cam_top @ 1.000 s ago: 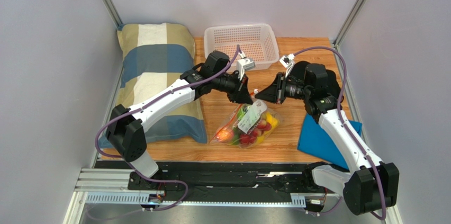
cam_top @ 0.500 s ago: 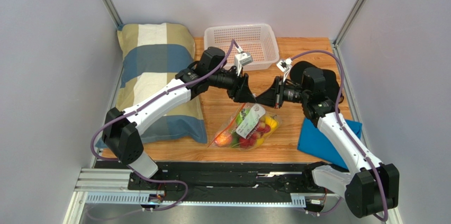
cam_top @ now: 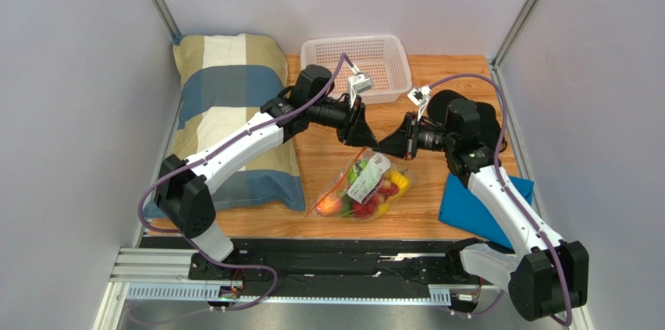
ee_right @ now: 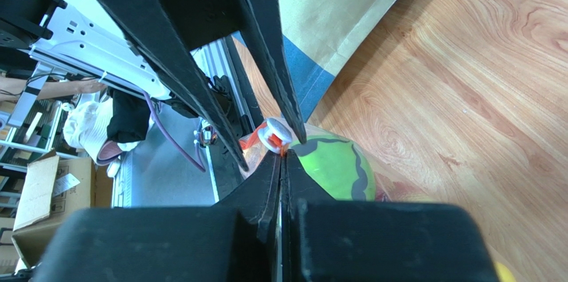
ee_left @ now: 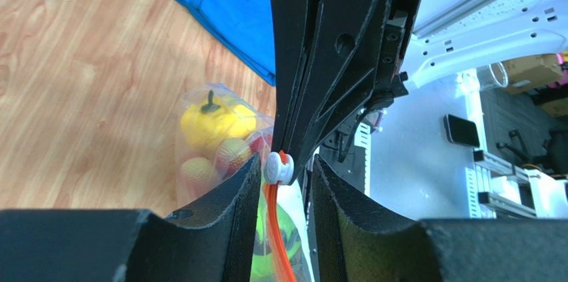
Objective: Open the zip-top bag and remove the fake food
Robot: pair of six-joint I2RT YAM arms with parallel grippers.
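Note:
The zip-top bag hangs tilted over the wooden table, its red-orange zip strip running up to a white slider. Inside is the fake food: a green ball, a yellow pepper, red berries and an orange-pink peach. My right gripper is shut on the zip strip just behind the slider. My left gripper is open, its fingers on either side of the slider, with a gap on the right side.
A white perforated basket stands at the back of the table. A plaid pillow lies on the left. A blue cloth lies on the right, under the right arm.
Both grippers stayed together at the bag's mouth. The right gripper hardly moved, the left wrist pulled slightly back, and the bag shifted a little left and towards the front.

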